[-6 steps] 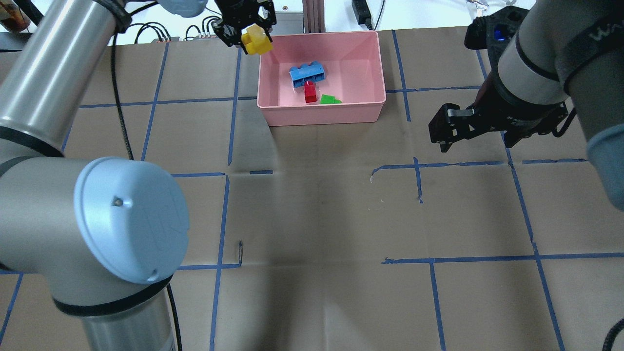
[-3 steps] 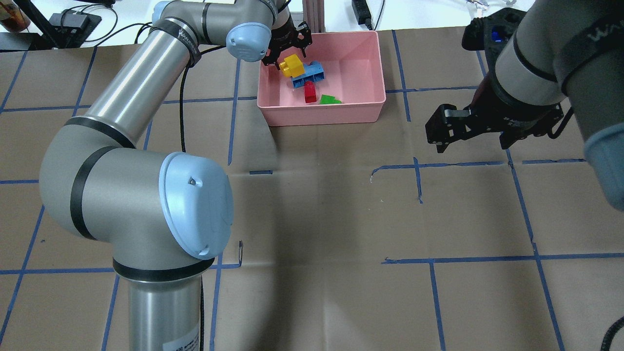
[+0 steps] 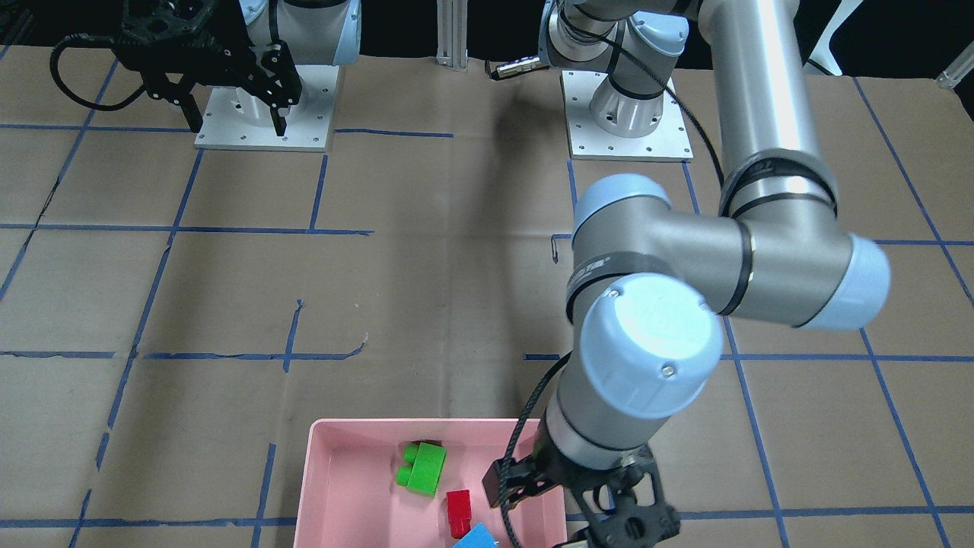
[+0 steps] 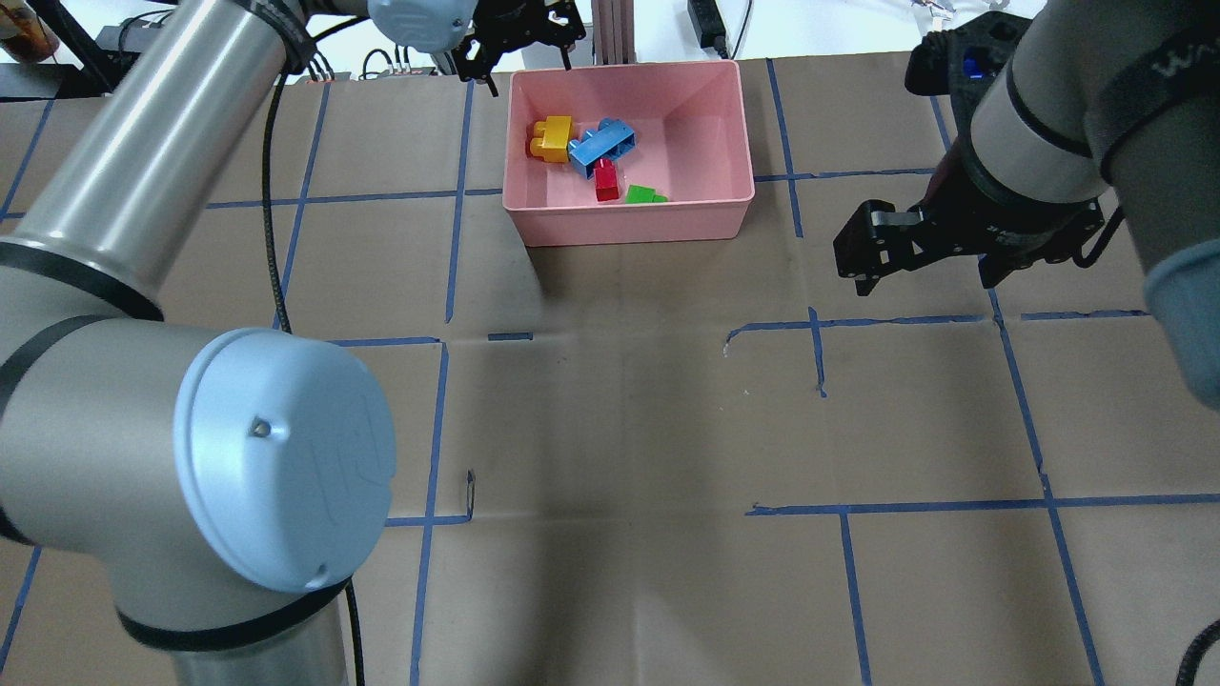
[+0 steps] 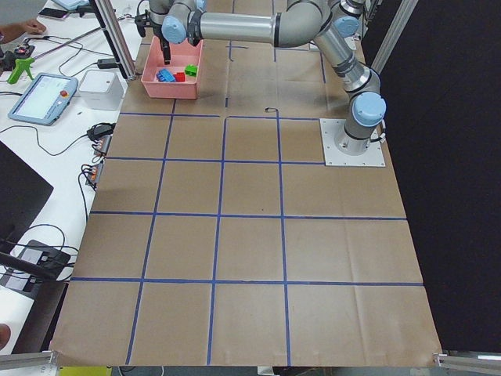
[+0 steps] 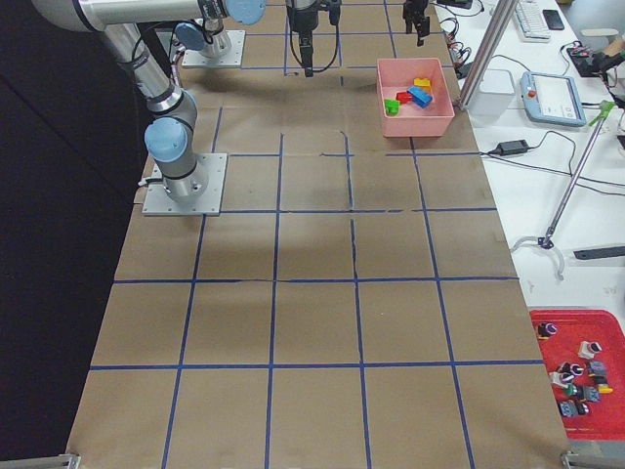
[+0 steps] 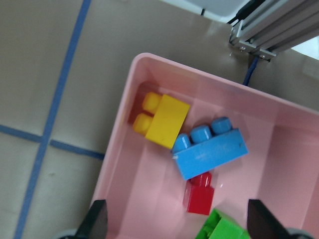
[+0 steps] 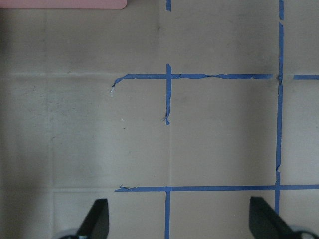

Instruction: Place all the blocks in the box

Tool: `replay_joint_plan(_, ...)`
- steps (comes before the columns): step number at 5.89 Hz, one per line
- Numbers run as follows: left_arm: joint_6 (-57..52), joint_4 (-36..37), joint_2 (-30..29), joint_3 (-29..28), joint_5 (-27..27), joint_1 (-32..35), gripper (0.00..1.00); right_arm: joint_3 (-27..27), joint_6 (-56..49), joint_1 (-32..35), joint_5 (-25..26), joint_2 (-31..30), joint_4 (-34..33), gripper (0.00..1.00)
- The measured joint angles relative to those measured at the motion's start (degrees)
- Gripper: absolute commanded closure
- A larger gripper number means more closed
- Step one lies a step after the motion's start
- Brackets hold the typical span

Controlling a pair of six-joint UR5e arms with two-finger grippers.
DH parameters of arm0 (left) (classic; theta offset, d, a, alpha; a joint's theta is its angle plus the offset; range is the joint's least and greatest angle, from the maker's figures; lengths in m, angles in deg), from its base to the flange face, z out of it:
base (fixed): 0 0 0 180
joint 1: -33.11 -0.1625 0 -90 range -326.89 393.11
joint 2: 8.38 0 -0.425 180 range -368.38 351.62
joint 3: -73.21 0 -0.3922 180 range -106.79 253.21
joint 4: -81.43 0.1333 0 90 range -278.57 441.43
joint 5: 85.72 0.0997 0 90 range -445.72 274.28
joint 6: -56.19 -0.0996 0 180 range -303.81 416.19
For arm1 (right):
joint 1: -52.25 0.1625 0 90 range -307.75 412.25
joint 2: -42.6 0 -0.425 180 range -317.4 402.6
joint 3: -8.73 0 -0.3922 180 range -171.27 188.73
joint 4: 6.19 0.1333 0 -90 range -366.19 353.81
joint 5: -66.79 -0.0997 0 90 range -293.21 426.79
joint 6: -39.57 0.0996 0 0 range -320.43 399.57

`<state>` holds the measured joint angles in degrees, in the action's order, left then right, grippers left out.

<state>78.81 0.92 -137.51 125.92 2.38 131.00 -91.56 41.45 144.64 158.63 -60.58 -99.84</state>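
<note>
The pink box [image 4: 705,205] stands at the far middle of the table. In it lie the yellow brick [image 4: 551,138], the blue brick [image 4: 602,145], the red brick [image 4: 606,180] and the green brick [image 4: 645,195]. My left gripper [image 4: 519,43] is open and empty, above the box's far left corner. The left wrist view looks down on the yellow [image 7: 162,120], blue [image 7: 212,152], red [image 7: 200,196] and green [image 7: 222,229] bricks. My right gripper [image 4: 920,262] is open and empty over bare paper, to the right of the box. The front view shows the green [image 3: 422,466] and red [image 3: 459,512] bricks.
An aluminium post [image 4: 610,29] stands just beyond the box's far rim. Blue tape lines [image 4: 820,353] cross the brown paper. The left arm's large elbow [image 4: 286,457] hangs over the near left of the table. A teach pendant [image 6: 552,98] lies off the table.
My left gripper brought the yellow brick over the box, lowered it and let go. The brick now lies beside the blue one, and the gripper has risen. The right arm barely moved.
</note>
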Motion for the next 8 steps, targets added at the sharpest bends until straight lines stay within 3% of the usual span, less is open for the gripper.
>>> replay_joint_plan(3,-14.8,-4.1,21.9,22.4,0.0,-6.9,0.01,0.0,0.1,0.0,0.0,-0.1,0.1,0.00)
replay_joint_plan(5,-18.9,-4.4,34.0,33.7,0.2,-9.0,0.01,-0.1,0.1,-0.1,0.0,-0.1,0.1,0.00)
replay_joint_plan(8,-19.4,-4.6,38.6,38.0,0.2,-8.9,0.01,-0.1,0.0,-0.1,-0.1,-0.1,0.2,0.00)
